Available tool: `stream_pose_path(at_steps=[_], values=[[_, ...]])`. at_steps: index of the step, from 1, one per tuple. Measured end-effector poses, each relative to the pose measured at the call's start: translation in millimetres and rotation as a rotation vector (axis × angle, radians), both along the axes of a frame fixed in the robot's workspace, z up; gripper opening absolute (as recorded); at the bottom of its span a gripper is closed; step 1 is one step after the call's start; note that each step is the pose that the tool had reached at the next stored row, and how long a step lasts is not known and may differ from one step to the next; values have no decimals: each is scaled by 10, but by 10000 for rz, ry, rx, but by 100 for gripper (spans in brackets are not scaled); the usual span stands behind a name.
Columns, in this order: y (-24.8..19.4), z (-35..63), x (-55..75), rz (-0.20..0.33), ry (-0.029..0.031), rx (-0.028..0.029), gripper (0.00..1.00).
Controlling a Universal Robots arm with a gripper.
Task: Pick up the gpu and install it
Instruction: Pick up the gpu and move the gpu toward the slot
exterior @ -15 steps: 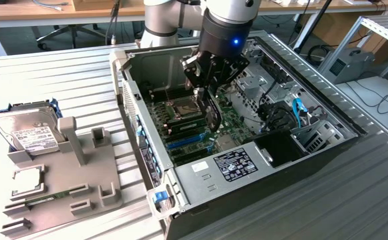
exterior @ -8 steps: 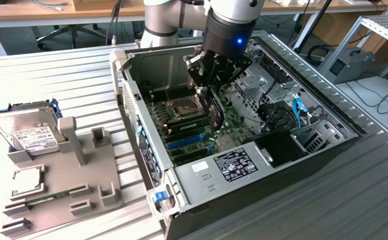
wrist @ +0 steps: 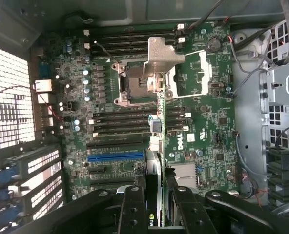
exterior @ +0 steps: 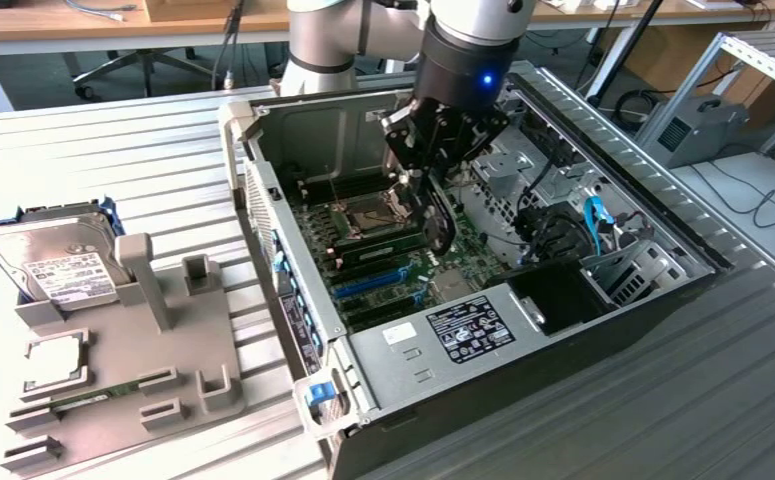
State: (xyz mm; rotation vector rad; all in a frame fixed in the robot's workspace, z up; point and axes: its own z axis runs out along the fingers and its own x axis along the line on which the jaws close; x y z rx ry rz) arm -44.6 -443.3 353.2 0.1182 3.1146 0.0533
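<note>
Ribbed metal table [exterior: 120, 140] bears open computer case [exterior: 521, 405] and grey fixture [exterior: 120, 365]

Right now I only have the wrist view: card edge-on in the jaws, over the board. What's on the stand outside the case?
Observer: A hard drive with a white label sits on the grey stand, at the exterior view's left of the case.
Operator: Anything else there?
Observer: A green memory stick lies flat on the same stand, nearer the camera than the drive.
Operator: How low is the card?
Observer: From the side the card hangs below the jaws inside the open case, its lower edge close over the board. I cannot tell whether it touches.
</note>
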Motion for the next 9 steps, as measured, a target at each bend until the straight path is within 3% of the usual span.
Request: stream_pose_path(at_steps=[9], values=[[37, -5, 120, -1, 0, -2, 26]])
